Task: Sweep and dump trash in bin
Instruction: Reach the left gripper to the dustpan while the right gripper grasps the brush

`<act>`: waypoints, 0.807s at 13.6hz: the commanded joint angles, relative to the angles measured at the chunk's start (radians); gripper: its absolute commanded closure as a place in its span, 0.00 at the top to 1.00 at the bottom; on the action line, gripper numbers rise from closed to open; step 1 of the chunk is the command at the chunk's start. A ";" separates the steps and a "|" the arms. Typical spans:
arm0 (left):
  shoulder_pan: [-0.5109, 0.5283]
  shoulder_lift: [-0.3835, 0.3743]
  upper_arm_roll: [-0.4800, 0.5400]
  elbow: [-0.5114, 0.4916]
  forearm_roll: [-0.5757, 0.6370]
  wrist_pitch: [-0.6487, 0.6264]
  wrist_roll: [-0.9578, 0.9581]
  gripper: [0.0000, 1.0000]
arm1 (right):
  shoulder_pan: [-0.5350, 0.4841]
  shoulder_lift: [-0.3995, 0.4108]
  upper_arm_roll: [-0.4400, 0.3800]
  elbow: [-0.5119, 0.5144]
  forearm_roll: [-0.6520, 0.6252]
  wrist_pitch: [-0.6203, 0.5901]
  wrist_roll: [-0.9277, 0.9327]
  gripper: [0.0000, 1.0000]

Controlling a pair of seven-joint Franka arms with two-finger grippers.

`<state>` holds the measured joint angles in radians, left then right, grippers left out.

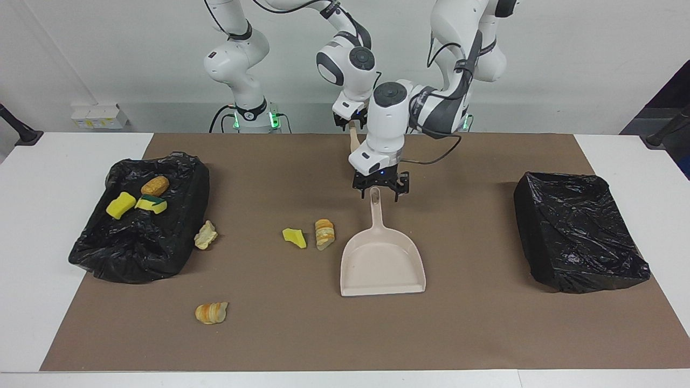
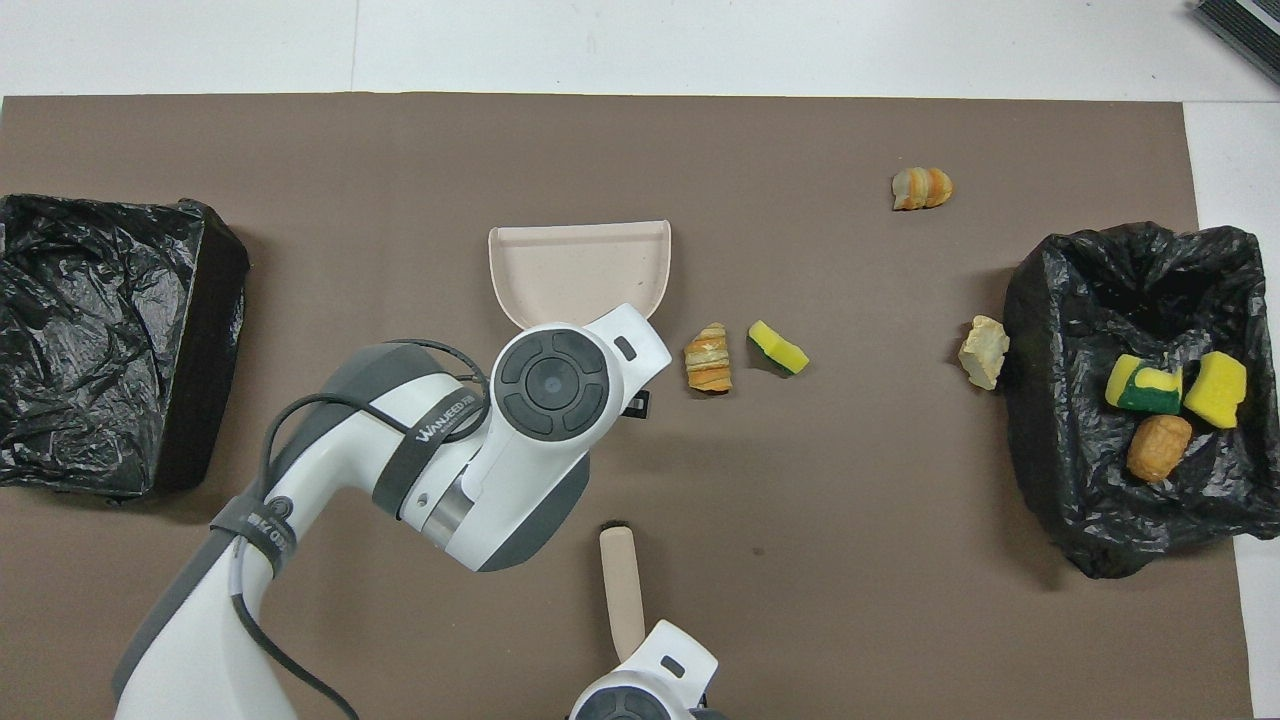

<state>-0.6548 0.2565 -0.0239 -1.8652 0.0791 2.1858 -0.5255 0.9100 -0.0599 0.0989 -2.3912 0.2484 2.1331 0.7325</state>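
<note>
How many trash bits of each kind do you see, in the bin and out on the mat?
Yellow sponge chunks: 3, two in the bin at and, one on the mat.
Tan-orange bread lumps: 4, at in the bin.
Total: 7.

Bare mat (image 1: 485,226) lies open between the dustpan (image 1: 381,264) and the empty bag-lined bin (image 1: 579,237).

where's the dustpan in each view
Facing view: the dustpan lies mid-mat, its handle toward the robots under the left gripper.
Overhead view: the dustpan is at upper centre, its handle hidden by the left arm.
Shared landmark: the striped bread piece beside it.
</note>
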 commanded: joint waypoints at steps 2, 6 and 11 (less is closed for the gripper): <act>0.006 -0.008 0.018 -0.051 0.022 0.087 -0.022 0.90 | -0.008 0.006 0.001 -0.005 0.022 0.024 0.039 0.31; 0.021 0.032 0.018 -0.060 0.021 0.152 -0.025 0.87 | -0.051 0.005 -0.001 0.032 0.028 0.015 0.100 0.00; 0.017 0.046 0.021 -0.054 0.024 0.173 -0.042 0.36 | -0.196 -0.032 -0.004 0.113 0.013 -0.086 0.122 0.00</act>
<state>-0.6377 0.3049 -0.0092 -1.9146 0.0792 2.3355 -0.5465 0.7652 -0.0717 0.0917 -2.3279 0.2524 2.1135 0.8484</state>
